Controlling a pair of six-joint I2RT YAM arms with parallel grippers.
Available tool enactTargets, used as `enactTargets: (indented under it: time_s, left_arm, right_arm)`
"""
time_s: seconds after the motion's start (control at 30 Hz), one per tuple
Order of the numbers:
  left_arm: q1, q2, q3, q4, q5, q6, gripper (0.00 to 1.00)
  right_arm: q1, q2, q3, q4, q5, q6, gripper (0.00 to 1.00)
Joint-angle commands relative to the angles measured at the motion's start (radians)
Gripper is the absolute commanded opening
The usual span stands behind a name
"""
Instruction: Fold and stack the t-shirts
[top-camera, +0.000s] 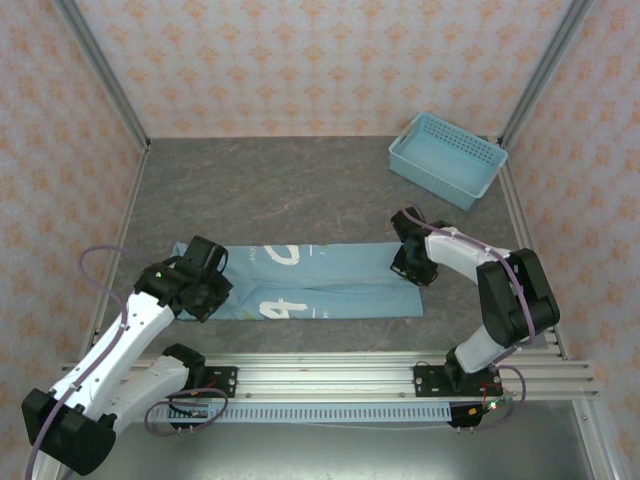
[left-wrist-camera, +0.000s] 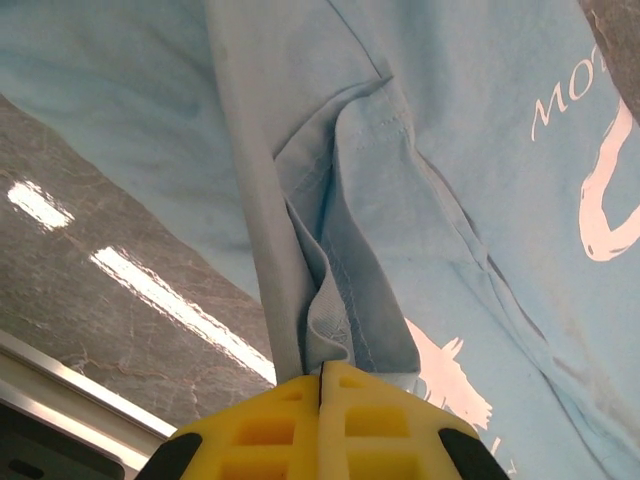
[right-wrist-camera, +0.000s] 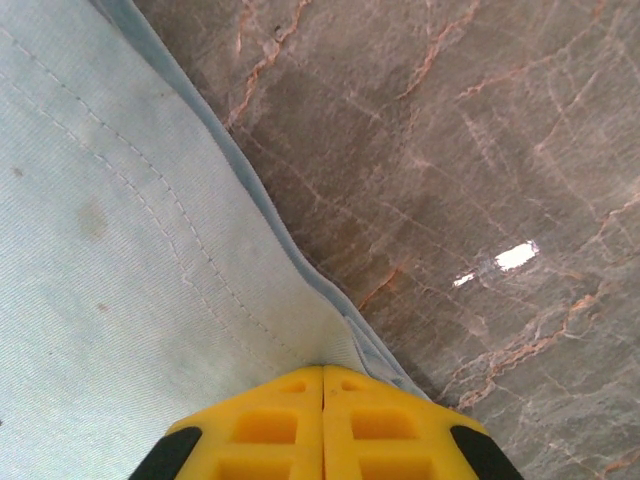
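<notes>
T-shirt (top-camera: 330, 285) lay on surface (top-camera: 300, 190) as long folded strip. Left claw (left-wrist-camera: 322, 372) clamped on bunched cloth at one end; right claw (right-wrist-camera: 322, 370) clamped on hem at other. Judged: folding step. Next move called for laying bunched end down and letting go.

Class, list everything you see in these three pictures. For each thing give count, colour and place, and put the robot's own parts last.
t-shirt: one, light blue with white print, lying as a long strip across the middle of the table
basket: one, light blue, perforated, far right corner of the table
table: one, grey marbled
walls: pink patterned, around the table
rail: one, silver, along the near edge
left arm, right arm: two, white and black, based on the rail
left end effector: yellow, shut on the t-shirt's left end
right end effector: yellow, shut on the t-shirt's right edge
</notes>
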Motion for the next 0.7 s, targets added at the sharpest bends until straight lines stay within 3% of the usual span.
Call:
enactTargets:
  time_s: [0.0,0.3,0.47,0.67]
  left_arm:
    - [-0.008,0.026,0.042,-0.027,-0.087,0.015,0.00]
    - [-0.015,0.061,0.027,0.042,-0.040,0.012,0.00]
    - [-0.007,0.112,0.084,-0.058,-0.154,0.082,0.00]
    - [0.146,0.225,0.104,-0.127,-0.229,0.174,0.00]
  right_arm:
    - [0.003,-0.006,0.009,-0.028,0.019,-0.007,0.07]
    - [0.002,-0.022,0.007,-0.040,0.023,-0.013,0.08]
    - [0.003,-0.028,0.009,-0.042,0.020,-0.016,0.08]
    - [0.003,-0.030,0.009,-0.042,0.015,-0.022,0.08]
